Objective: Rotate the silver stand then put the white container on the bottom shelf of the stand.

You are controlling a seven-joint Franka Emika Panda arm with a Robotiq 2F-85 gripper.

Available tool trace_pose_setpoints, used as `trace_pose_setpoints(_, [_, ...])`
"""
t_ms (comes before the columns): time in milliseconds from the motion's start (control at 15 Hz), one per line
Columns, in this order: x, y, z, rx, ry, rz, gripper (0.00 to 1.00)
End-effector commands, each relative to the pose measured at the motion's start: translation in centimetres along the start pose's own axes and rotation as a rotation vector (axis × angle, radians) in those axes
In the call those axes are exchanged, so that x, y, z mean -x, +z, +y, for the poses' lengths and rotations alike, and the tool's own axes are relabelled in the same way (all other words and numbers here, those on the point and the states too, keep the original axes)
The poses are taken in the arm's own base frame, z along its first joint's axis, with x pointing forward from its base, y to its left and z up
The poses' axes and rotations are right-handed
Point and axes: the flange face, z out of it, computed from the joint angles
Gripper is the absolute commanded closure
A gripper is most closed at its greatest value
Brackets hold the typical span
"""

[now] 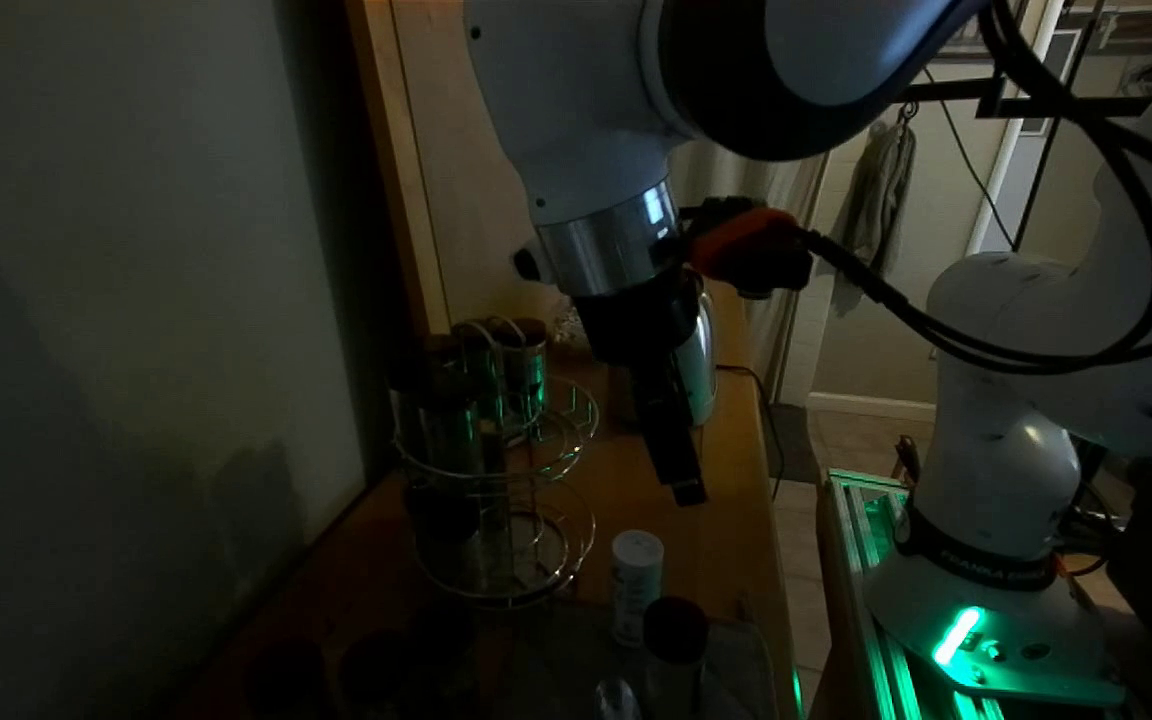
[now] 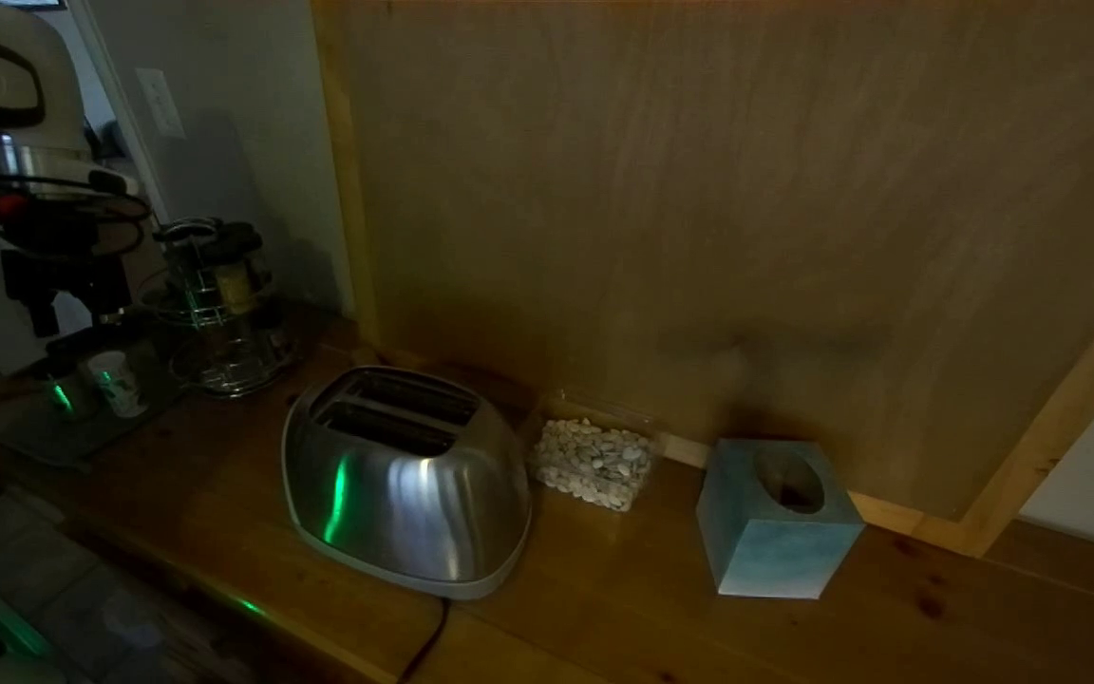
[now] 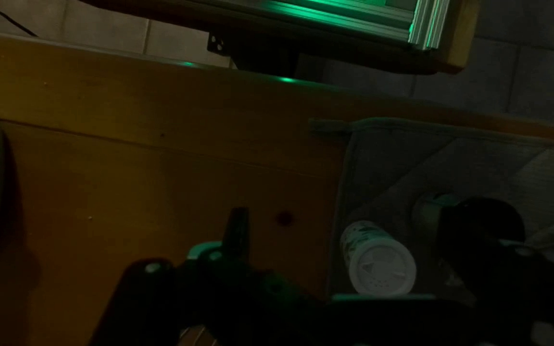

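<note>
Can see the white container [image 1: 637,590] upright on a grey mat [image 3: 402,158], just beside a dark-lidded jar [image 1: 676,636] and near the silver stand [image 1: 511,602]. Can make out jars [image 1: 451,430] on the stand's upper tier [image 1: 536,476]. Find the gripper [image 2: 80,320] above the table [image 2: 585,589], with jaws spread wide apart. Farther along, in an exterior view, spot a toaster [image 2: 405,503], pale pebbles [image 2: 594,465] and a tissue box [image 2: 756,551].

white container [image 3: 382,268], greenish-patterned; silver stand [image 1: 508,477]; silver toaster [image 2: 405,503]; pale-blue tissue box [image 2: 780,546]
</note>
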Motion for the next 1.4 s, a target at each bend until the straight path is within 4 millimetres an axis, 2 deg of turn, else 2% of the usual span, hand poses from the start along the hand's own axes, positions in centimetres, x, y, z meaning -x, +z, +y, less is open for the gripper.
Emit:
trace_pose_setpoints(0, [0.7, 1.5, -2.4, -0.015, -0.034, 0.027, 0.0])
trace_pose_setpoints(200, [1.2, 2.4, -3.1, -0.032, -0.021, 0.074, 0.0])
trace_pose_setpoints(600, [0.1, 5.3, -3.3, -0.066, 0.069, 0.131, 0.0])
trace_pose_setpoints(1133, [-0.9, 5.7, -2.6, -0.083, 0.173, 0.227, 0.0])
trace_pose_setpoints(1200, [-1.0, 5.8, -2.6, -0.084, 0.18, 0.225, 0.25])
trace_pose_setpoints(1267, [-1.1, 5.9, -2.6, -0.08, 0.189, 0.222, 0.26])
trace_pose_setpoints(1333, [-1.1, 5.9, -2.6, -0.081, 0.193, 0.22, 0.32])
